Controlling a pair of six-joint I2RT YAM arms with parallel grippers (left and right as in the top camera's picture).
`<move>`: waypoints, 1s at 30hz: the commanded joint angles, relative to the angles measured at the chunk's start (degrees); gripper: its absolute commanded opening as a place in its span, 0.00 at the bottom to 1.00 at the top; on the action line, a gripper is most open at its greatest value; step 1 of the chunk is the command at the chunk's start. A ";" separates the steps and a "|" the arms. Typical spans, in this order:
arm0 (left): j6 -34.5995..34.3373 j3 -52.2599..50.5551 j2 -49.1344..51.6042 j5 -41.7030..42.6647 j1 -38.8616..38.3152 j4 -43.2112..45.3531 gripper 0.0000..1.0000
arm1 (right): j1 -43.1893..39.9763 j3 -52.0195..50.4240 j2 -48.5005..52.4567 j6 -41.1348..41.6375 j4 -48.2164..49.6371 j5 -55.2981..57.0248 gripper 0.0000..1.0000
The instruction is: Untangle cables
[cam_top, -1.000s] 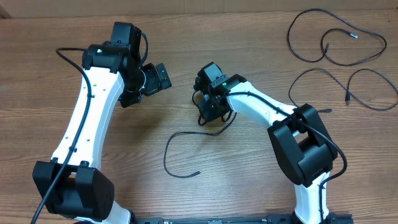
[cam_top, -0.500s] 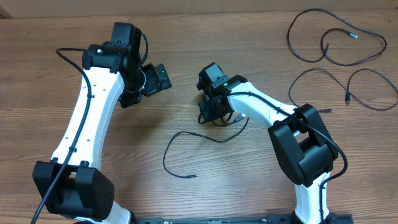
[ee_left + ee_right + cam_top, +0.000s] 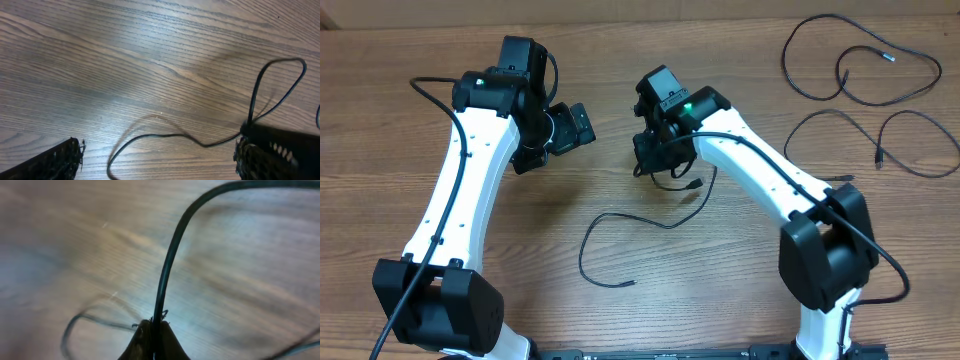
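Two grippers, overhead: the left gripper [image 3: 562, 135] hangs over bare wood left of centre. The right gripper [image 3: 654, 165] is just to its right, and the two are apart.
Held cable, overhead: a black cable [image 3: 620, 218] drops from the right gripper in a small tangle. It trails down and left across the table [image 3: 710, 300] in a loose curve, and its free end lies near the front edge.
Other cables, overhead: a looped cable [image 3: 880, 52] lies at the far right corner. A second loose cable [image 3: 820, 113] lies just below it. Both are well apart from the grippers.
Left gripper, left wrist: the left gripper [image 3: 159, 150] has its fingers [image 3: 55, 162] spread wide at the bottom corners, grasping nothing.
Held cable, left wrist: the cable [image 3: 165, 135] curves over the wood between the fingers. At the right it rises into a narrow loop. Whether it touches the right-hand finger cannot be told.
Right gripper, right wrist: the right gripper [image 3: 154, 336] is pinched tight on the cable [image 3: 167, 265] at the bottom centre.
Held cable, right wrist: it climbs straight from the fingertips and bends right across the top. Another strand sits blurred at the lower left.
Table, right wrist: the wood grain is out of focus.
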 commanded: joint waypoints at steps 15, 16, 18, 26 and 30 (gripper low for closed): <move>-0.11 0.04 0.44 0.28 -0.02 -0.04 1.00 | 0.87 -0.83 -0.52 5.46 -3.52 -2.89 0.04; -0.11 0.04 0.44 0.28 -0.02 -0.22 1.00 | 0.87 -0.83 -0.52 11.41 -3.08 3.58 0.04; -0.09 0.04 0.44 0.31 -0.02 -0.74 1.00 | 0.52 -0.83 -0.52 15.13 -2.75 8.55 0.04; 2.16 0.04 0.44 0.31 -0.02 -1.86 0.98 | -5.38 -0.83 -0.52 18.49 -2.71 11.54 0.04; 2.16 0.02 0.44 0.28 -0.02 -1.81 1.00 | -8.98 -0.83 -0.55 22.82 -6.40 11.54 0.04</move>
